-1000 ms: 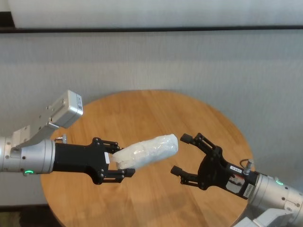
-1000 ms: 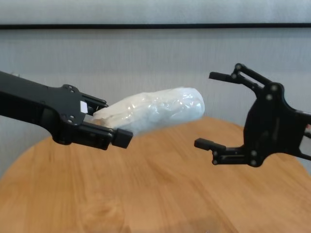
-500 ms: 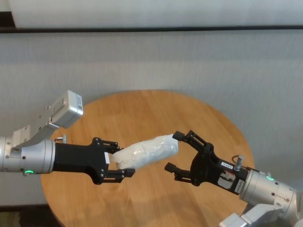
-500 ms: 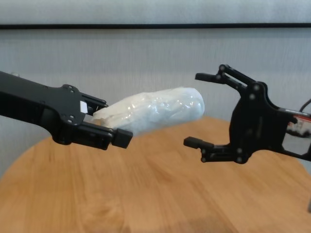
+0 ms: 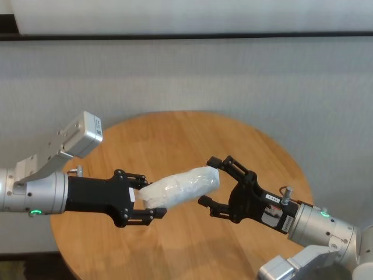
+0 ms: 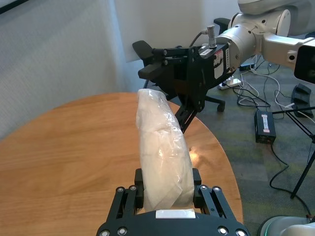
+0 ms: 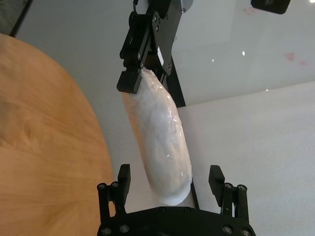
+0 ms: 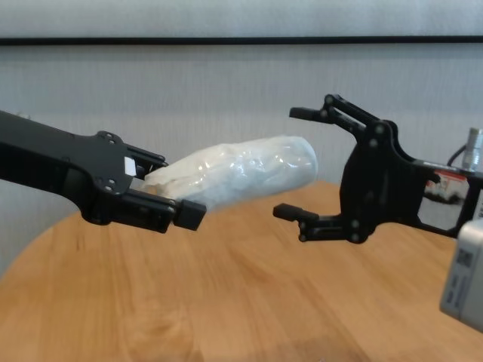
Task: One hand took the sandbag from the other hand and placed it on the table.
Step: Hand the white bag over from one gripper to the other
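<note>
The left black gripper with a white sticker (image 8: pixel 162 197) clamps the pinched end of the soft white plastic-wrapped sandbag (image 8: pixel 241 176), held above the round wooden table (image 8: pixel 249 302). It likely sags and slips; the wide-open right labelled black gripper (image 8: pixel 311 164) should grasp just behind the rounded end.

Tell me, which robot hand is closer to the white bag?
Left. The left gripper is shut on the sandbag, holding its pinched end above the table. The right gripper is open, its fingers around the rounded end, not gripping.
</note>
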Motion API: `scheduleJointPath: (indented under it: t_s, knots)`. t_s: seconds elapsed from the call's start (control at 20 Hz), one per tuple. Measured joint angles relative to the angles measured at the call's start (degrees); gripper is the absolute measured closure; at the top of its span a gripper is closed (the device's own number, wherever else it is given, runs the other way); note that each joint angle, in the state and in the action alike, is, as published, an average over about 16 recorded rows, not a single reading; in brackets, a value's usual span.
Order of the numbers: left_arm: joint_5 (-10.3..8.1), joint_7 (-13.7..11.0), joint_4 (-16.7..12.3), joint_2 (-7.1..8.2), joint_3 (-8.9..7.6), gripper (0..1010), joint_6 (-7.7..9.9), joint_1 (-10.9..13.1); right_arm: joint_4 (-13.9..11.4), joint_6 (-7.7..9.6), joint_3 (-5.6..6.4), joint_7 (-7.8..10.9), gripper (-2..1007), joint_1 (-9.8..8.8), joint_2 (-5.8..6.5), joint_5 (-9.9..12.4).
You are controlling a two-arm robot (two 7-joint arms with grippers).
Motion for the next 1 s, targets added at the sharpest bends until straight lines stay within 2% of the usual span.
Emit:
scheduleJointPath:
  t_s: [0.35,1.0]
  knots:
    - [0.00,0.00,0.00,0.00,0.00,442,0.00,0.00,0.47,1.04,-0.90,-0.14,4,1.10,-0.36,-0.07]
    - [0.00,0.00,0.00,0.00,0.00,442,0.00,0.00,0.63,2.34,-2.80,-0.73,4,2.24,0.02,-0.04]
